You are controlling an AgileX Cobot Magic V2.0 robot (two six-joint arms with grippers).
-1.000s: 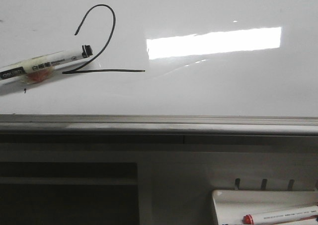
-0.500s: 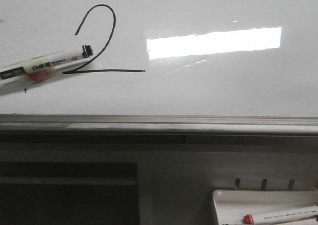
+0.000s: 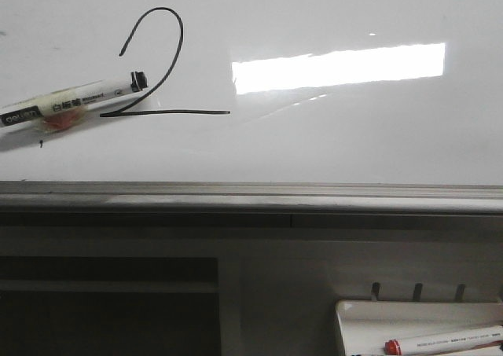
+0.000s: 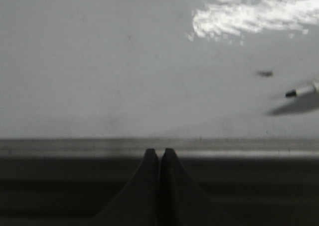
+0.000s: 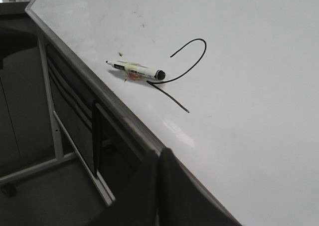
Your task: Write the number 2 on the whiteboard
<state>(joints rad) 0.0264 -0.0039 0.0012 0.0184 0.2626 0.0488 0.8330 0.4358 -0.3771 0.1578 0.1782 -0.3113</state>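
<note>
There's the number 2 (image 3: 157,65) drawn whole, hook, diagonal and flat base, on the left part of the whiteboard (image 3: 354,144). The black marker (image 3: 71,104) lies flat across its lower left, nobody holding it. My left gripper (image 4: 160,153) and right gripper (image 5: 158,156) are both pinched closed, empty, back at the board's edge. Writing looks finished; nothing left but parking. The marker hasn't moved since a second ago.

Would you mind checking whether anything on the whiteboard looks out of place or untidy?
Yes: a black marker lies loose on the whiteboard, its end overlapping the lower left of the number 2, apparently uncapped. A red-capped marker sits in a tray below. A small dark speck marks the board.
</note>
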